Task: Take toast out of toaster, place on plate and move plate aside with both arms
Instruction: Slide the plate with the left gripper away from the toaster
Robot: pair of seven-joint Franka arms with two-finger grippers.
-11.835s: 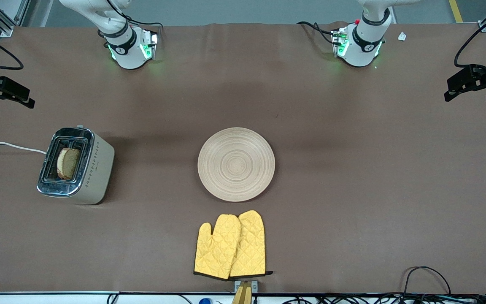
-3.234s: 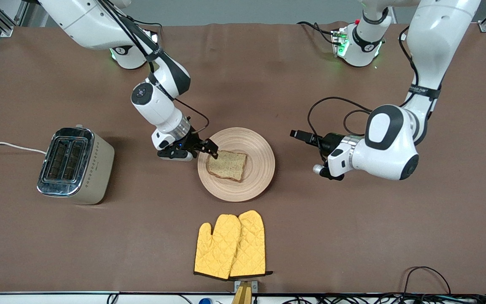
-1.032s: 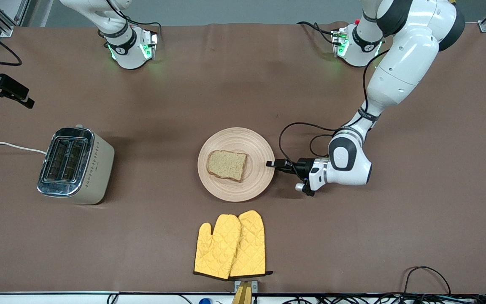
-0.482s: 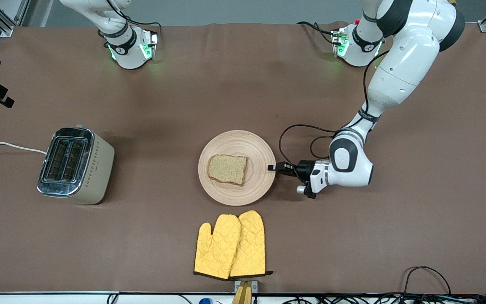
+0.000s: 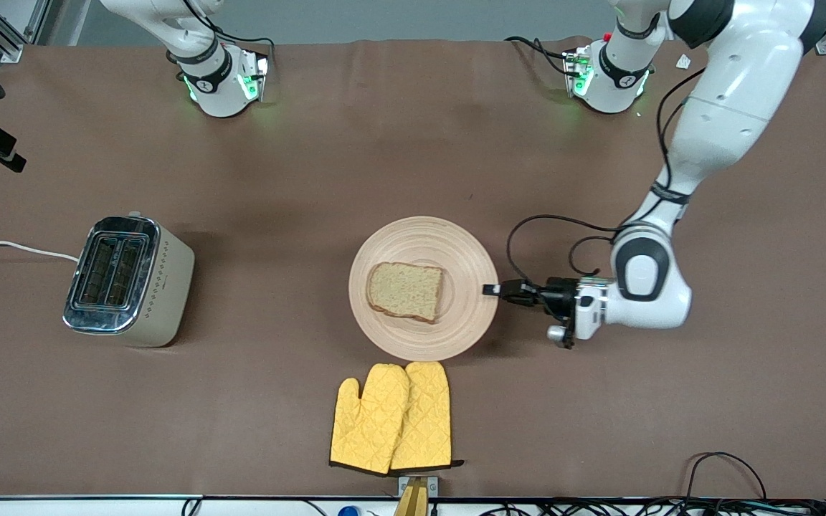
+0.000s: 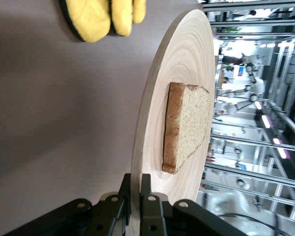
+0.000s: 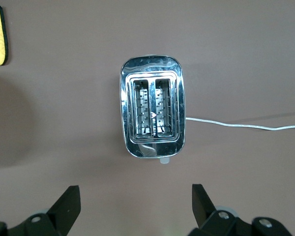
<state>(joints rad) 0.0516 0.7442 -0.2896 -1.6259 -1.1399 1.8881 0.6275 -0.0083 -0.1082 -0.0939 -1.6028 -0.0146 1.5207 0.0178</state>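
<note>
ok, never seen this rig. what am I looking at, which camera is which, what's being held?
Two white robot arms are bolted along one edge of a table; each ends in a two-finger pincer. The wide picture comes from a high camera facing them. The other two come from cameras on each arm's wrist.

On the table: a toaster with empty slots, and yellow oven mitts. Held above the table: a wooden plate carrying a slice of toast.

The left pincer is shut on the plate's rim, at the edge toward the left arm's end of the table. The right pincer is open above the toaster, holding nothing.
</note>
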